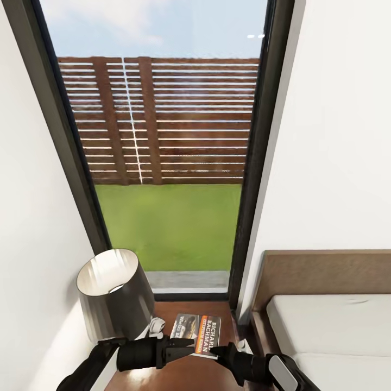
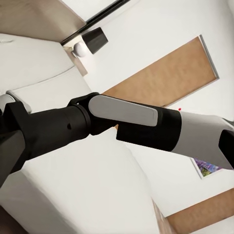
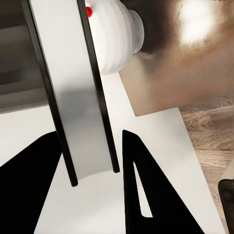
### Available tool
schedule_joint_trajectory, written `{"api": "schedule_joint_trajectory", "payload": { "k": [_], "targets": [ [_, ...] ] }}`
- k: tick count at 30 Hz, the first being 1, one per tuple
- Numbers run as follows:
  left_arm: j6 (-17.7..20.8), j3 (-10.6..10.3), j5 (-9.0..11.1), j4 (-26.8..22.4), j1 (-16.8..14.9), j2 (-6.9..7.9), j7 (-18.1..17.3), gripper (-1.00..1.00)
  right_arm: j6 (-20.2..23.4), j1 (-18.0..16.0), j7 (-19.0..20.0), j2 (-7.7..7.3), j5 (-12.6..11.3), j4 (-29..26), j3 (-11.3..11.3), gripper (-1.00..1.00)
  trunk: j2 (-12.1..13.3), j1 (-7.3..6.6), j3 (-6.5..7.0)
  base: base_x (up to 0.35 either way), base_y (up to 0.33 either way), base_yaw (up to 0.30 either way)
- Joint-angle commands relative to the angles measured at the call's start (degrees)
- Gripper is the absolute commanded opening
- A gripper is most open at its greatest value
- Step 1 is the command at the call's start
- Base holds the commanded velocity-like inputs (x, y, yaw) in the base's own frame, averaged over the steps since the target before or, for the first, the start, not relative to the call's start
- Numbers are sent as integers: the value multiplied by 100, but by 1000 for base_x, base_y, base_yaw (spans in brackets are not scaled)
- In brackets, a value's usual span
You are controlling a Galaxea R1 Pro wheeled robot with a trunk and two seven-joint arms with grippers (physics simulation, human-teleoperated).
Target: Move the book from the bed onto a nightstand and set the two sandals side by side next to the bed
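Head view, book: the book [image 1: 196, 329] is at the glossy top of the nightstand [image 1: 174, 374], held or resting, just beside the lamp [image 1: 113, 293] and a small white object at the lamp's foot, in front of the tall window [image 1: 163, 152].
Head view, bed: the bed [image 1: 331, 336] stands to the right of the nightstand, with its brown headboard against the wall.
Head view, arms: both dark forearms cross low over the near edge of the nightstand, and the right pincer [image 1: 220, 352] sits at the book's near edge, touching or almost touching it.
Left wrist view: the camera looks across the robot's right arm [image 2: 126, 119] and over the pale mattress; the left pincer's state cannot be told.
Right wrist view: the right pincer [image 3: 90, 161] has its two dark fingers spread apart, with the thin pale edge of what seems to be the book standing between them; whether the pads press it is unclear.
Step in hand: the placing of the book on the nightstand; whether it is still being carried, at the point of letting go or finished cannot be told.
Next move: if the book is still held, lower it onto the nightstand and let go; draw the right arm back without dragging the book or knocking the lamp, then turn to find the two sandals.
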Motion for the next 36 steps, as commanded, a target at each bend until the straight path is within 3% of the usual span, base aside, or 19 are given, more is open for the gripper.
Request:
{"api": "schedule_joint_trajectory", "payload": {
  "k": [1,36],
  "targets": [
    [60,-22,51,0,-5,7,3,100,14,-5,12,-2,-10,-3,12,-100,-47,23,-26,0,0,0],
    [66,-27,51,0,-5,-13,2,100,14,-5,11,-7,-10,-10,20,-100,-1451,792,-654,0,0,0]
  ]
}}
